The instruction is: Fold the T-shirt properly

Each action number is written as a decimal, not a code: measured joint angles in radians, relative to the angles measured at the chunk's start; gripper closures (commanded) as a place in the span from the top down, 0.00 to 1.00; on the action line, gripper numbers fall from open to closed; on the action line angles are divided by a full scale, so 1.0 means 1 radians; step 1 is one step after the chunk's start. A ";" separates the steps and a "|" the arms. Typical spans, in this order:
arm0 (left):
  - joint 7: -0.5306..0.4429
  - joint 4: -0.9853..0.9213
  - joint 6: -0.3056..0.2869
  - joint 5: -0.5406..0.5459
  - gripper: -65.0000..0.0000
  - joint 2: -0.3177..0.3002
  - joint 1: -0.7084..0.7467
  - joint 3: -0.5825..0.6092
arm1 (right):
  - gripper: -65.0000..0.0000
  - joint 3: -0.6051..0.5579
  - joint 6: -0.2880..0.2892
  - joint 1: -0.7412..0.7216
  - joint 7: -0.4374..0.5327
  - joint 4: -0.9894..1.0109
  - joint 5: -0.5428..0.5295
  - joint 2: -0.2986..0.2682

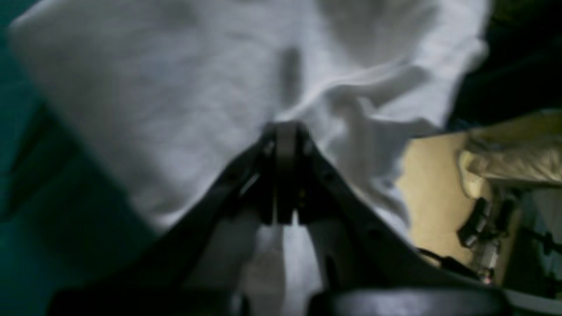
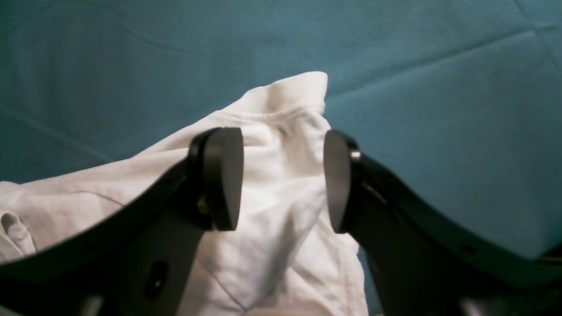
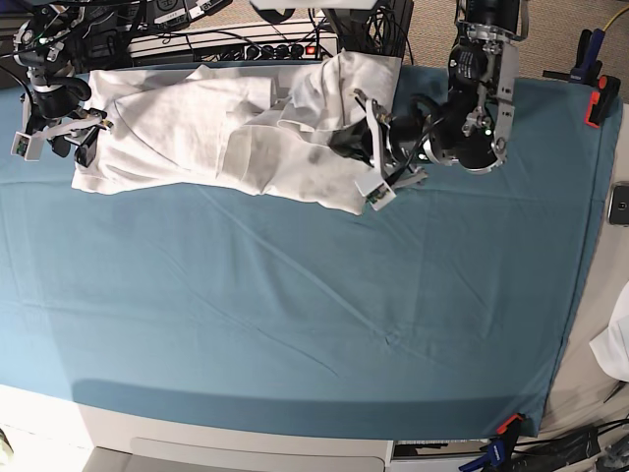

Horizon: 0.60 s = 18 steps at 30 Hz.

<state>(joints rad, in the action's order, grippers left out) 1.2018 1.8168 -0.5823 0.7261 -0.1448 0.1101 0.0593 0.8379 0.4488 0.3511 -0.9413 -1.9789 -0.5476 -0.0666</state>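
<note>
A white T-shirt (image 3: pixel 216 133) lies crumpled along the far edge of a table covered by a teal cloth (image 3: pixel 295 315), stretching from the far left corner toward the middle. It is bunched and creased, not flat.

The left gripper (image 3: pixel 362 147), seen on the right side of the overhead view, reaches sideways into the shirt's right end. In the left wrist view, which is blurred, the left gripper (image 1: pixel 285 131) has its fingers pressed together on a pinch of white fabric, and the T-shirt (image 1: pixel 197 87) spreads away from that pinch in folds that fill most of the view.

The right gripper (image 3: pixel 84 138) sits at the shirt's left end, near the table's far left corner. In the right wrist view the right gripper (image 2: pixel 283 180) has its two round black pads (image 2: pixel 221 177) standing wide apart, with a raised, hemmed ridge of the T-shirt (image 2: pixel 281 131) between them. Whether either pad touches the fabric cannot be told. The teal cloth (image 2: pixel 439 109) fills the rest of that view.

No containers appear in any of the three views.
</note>
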 measured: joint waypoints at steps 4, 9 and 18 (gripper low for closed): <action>-0.015 0.000 0.013 -0.053 0.00 0.000 0.000 0.000 | 0.45 0.000 0.000 0.000 0.000 0.000 0.000 0.000; -0.014 0.000 0.044 -0.034 0.00 0.000 0.006 0.000 | 0.45 0.000 0.000 0.000 0.000 0.000 0.000 0.000; 0.016 0.000 0.044 0.018 0.00 0.004 0.071 0.029 | 0.45 0.000 0.000 0.000 0.001 0.000 0.000 0.000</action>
<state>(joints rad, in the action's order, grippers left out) 1.2182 1.8172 -0.5385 0.7444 -0.1410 0.1806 0.0887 0.8379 0.4488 0.3511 -0.9405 -1.9789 -0.5476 -0.0666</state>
